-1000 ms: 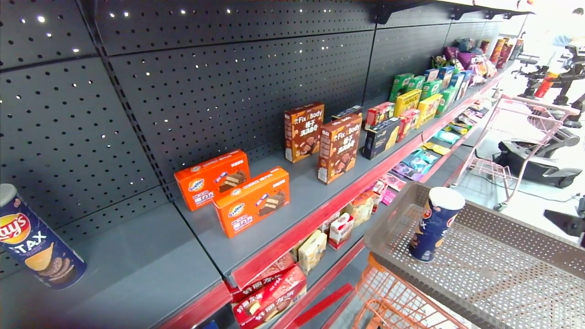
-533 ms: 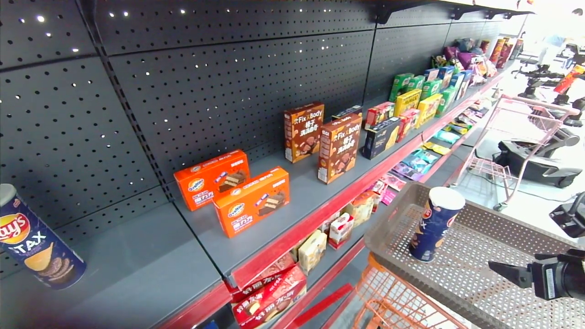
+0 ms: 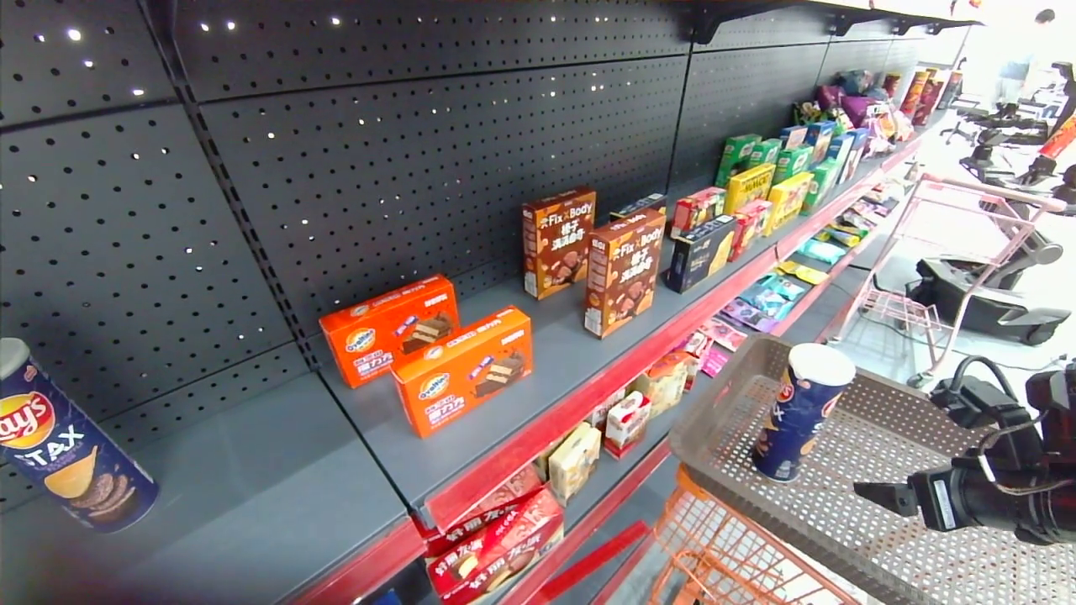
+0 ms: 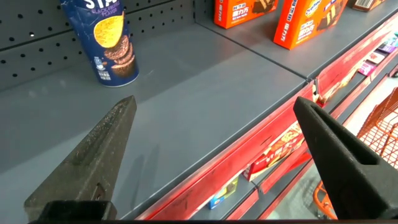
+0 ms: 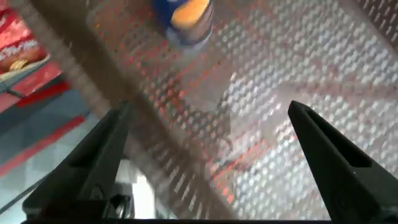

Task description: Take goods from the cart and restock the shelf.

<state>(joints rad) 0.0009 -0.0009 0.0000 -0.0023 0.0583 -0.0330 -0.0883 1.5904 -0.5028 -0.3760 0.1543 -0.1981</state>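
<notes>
A dark blue chip can [image 3: 796, 412] with a white lid stands upright in the grey perforated cart basket [image 3: 916, 403]. My right gripper [image 3: 878, 494] hangs low over the basket to the can's right, a short way off. Its fingers are open, nothing between them [image 5: 217, 155], and the can [image 5: 185, 17] lies ahead of them. A second chip can [image 3: 60, 437] stands at the far left of the grey shelf [image 3: 252, 479]. My left gripper [image 4: 211, 155] is open above the bare shelf board, a little apart from that can [image 4: 106, 40].
Two orange boxes [image 3: 429, 353] and two brown boxes [image 3: 622, 269] stand further along the shelf, with more goods beyond. Packets fill the lower shelf [image 3: 580, 454]. An orange cart frame [image 3: 723, 555] sits under the basket. A pink cart [image 3: 958, 244] stands in the aisle.
My right arm has come in from the right edge and moved left over the basket toward the can. Both cans and the boxes have stayed put.
</notes>
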